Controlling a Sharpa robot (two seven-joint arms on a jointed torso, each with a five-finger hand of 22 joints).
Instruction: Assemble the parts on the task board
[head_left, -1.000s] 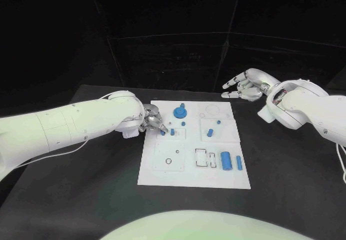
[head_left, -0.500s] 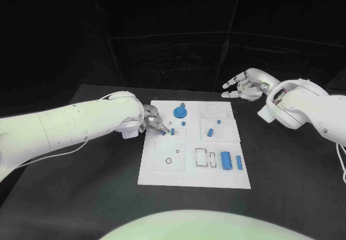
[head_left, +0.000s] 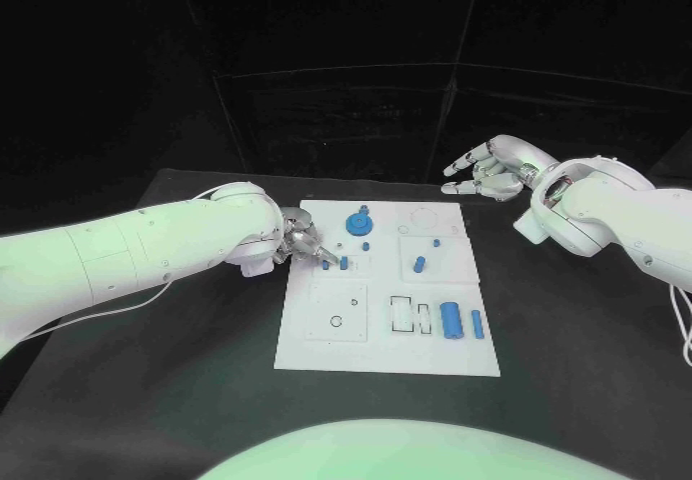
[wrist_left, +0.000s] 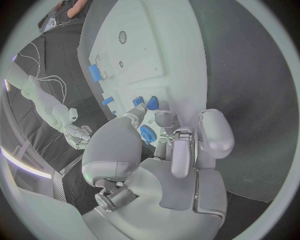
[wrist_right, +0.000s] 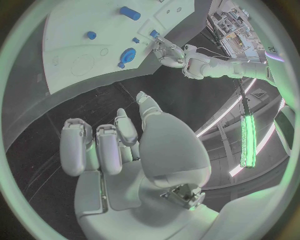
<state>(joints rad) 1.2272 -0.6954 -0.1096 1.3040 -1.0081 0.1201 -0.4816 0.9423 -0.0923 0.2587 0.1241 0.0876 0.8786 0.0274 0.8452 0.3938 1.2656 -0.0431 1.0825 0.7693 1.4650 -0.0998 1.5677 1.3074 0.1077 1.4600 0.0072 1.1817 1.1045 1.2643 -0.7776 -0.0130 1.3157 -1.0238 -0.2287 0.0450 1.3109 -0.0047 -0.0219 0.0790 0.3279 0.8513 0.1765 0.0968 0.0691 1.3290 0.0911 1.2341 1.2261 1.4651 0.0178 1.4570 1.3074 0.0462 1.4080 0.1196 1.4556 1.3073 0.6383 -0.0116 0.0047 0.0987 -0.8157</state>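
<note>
The task board looks like smooth white matt plastic, and the parts on it like smooth blue plastic. The table under it is matt black, while both arms wear glossy white shells and end in hands of silvery metal.

The silver right hand is seen empty, fingers loosely apart, above the black table. Small blue parts are scattered on the white task board, whose edge is reached by the silver left hand.

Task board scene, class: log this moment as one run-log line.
left hand: fingertips at small blue parts on task board, grasp unclear | right hand: holds nothing, off the board | blue gear: on board
</note>
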